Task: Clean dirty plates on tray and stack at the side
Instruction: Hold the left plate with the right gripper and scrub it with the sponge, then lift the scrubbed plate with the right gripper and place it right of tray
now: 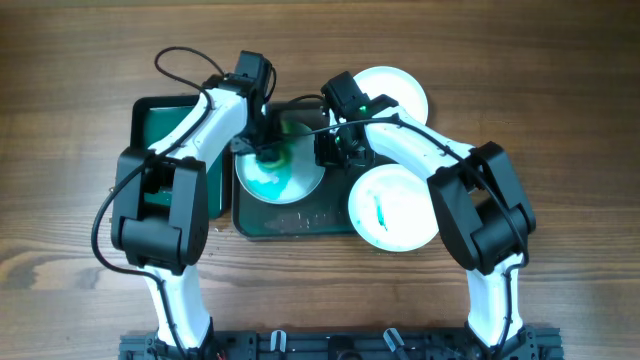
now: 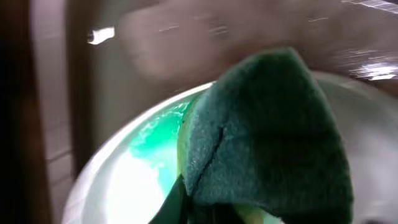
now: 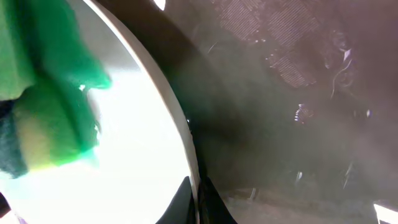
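The brown wood-grain table (image 1: 80,60) carries a large dark green rectangular tray (image 1: 290,222) near its middle. A smaller bright-green tray (image 1: 160,125) lies just beside it on the left. Two round white plates lie to the right: a clean plate (image 1: 405,92) farther back, and a teal-streaked plate (image 1: 400,215) at the large tray's near right corner.

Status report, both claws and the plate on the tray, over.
Left claw shut on sponge, on the smeared plate in tray. Right claw grips its rim. Second smeared plate sits at tray's right edge.
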